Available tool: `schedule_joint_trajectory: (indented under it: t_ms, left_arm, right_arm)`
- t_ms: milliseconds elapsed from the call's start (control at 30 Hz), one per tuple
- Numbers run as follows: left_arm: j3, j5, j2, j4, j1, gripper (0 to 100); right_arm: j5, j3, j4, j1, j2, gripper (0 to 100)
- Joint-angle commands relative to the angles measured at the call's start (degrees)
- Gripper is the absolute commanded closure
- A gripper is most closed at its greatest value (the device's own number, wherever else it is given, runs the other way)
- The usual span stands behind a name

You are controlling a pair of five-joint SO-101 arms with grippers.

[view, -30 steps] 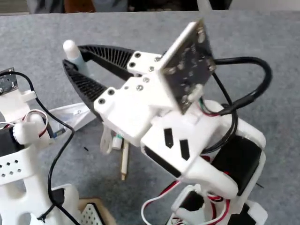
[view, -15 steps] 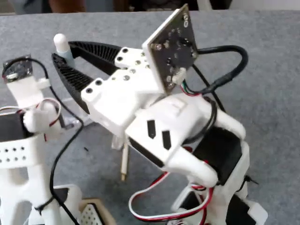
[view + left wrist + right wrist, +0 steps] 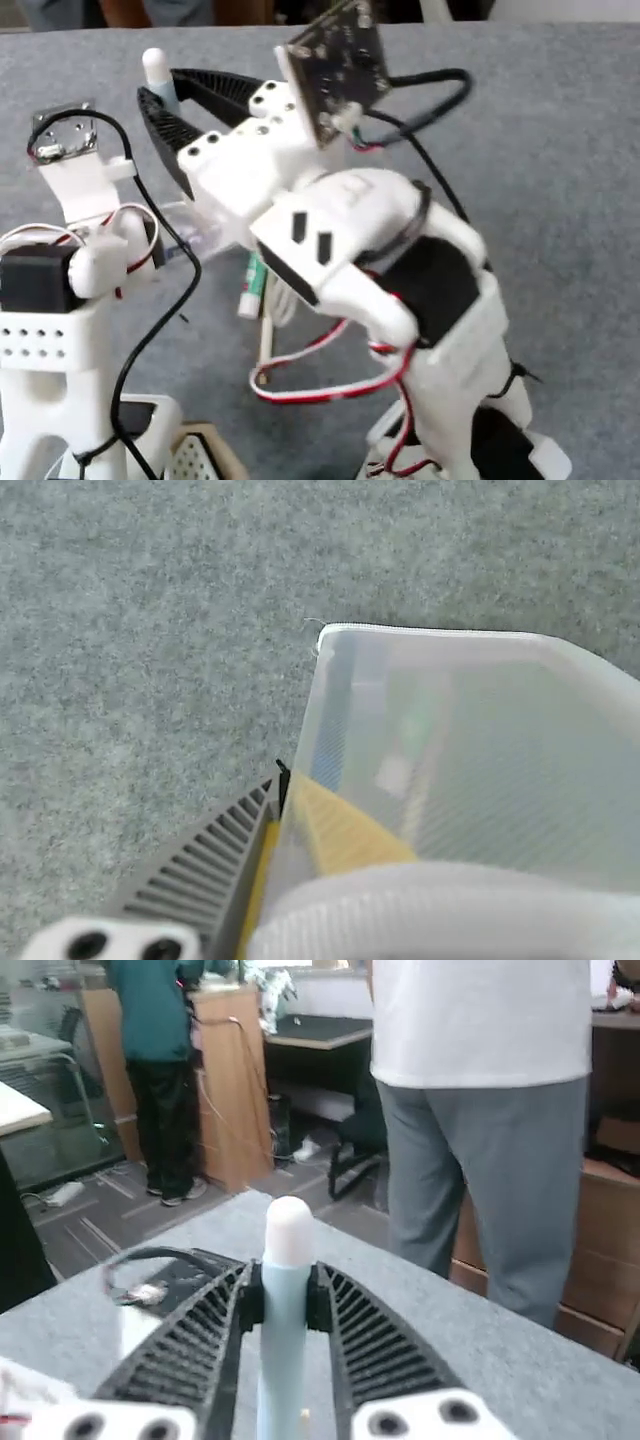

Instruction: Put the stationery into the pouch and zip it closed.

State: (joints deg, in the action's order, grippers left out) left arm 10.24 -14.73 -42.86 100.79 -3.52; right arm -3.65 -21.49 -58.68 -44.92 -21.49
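Grey carpet-like table cover [image 3: 560, 150] is spread under everything, with two white arms set over it. A pale-blue stick with a rounded white cap [image 3: 288, 1250] is grasped by the right gripper [image 3: 287, 1285]; it's pinched between the two black ribbed fingers, upright, with the cap poking out past the fingertips; in the high view it's held up off the table at the far side. The clear plastic zip pouch [image 3: 470, 760] is clamped at its edge by the left gripper [image 3: 288, 792]; one ribbed finger is pressed against the outside of the pouch wall, and a yellowish shape is seen through the plastic right opposite it. A white zipper band is seen along the pouch edge nearest the wrist camera; whether the zip is open can't be told. In the high view the pouch is found between the two arms, lower than the raised stick. A white marker with a green band [image 3: 252, 285] and a wooden pencil [image 3: 265, 345] are laid on the table just beside each other, outside the pouch, partly hidden under the right arm.
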Motion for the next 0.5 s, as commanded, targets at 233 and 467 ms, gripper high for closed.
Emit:
schedule_joint_trajectory:
  t_ms: [233, 467]
  left_arm:
    - [2.2, -0.6, -0.4, 0.2, 0.6, 97]
    - [2.0, -0.6, -0.4, 0.2, 0.5, 97]
  right_arm:
    - [0.0, 6.3, 3.0, 2.0, -4.0, 98.6]
    - [6.3, 10.4, 0.6, 1.8, -7.4, 98.6]
